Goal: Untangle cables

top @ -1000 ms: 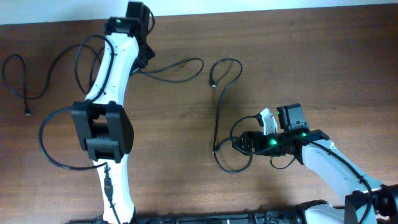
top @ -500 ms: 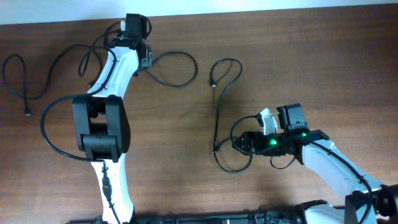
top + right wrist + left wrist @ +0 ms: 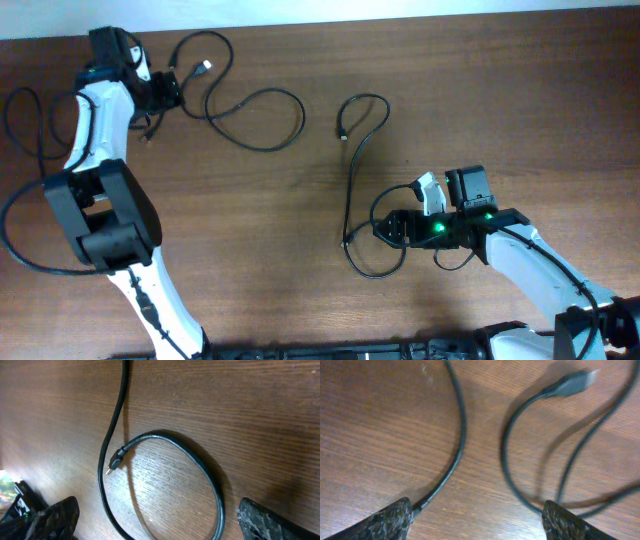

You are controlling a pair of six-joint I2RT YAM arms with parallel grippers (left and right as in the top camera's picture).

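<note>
The left gripper [image 3: 170, 92] sits at the far left corner of the table [image 3: 500, 110], low over the wood; in the left wrist view its fingers [image 3: 387, 522] stand well apart, holding nothing; one strand of the top cable [image 3: 268, 92] runs up against the tip of one finger, though I cannot tell whether it is touching; a second strand curves up between the fingers to a plug [image 3: 572, 382] lying flat; from overhead this cable starts beside the gripper, makes a small loop above it, then a wide loose loop toward the table's middle. A left cable [image 3: 41, 125] lies in an open loop at the table's left edge, partly behind the left arm, apart from the top cable. The middle cable [image 3: 348, 190] lies apart from both; its plug [image 3: 343, 135] hangs off a hook-shaped bend, a straight run drops toward the near edge and closes in a loop. The right gripper [image 3: 380, 230] is at that loop, jaws spread wide in the right wrist view, gripping nothing; the loop [image 3: 200, 457] lies flat ahead of the fingers [image 3: 47, 520], its plug end [image 3: 115, 463] just beside another strand.
</note>
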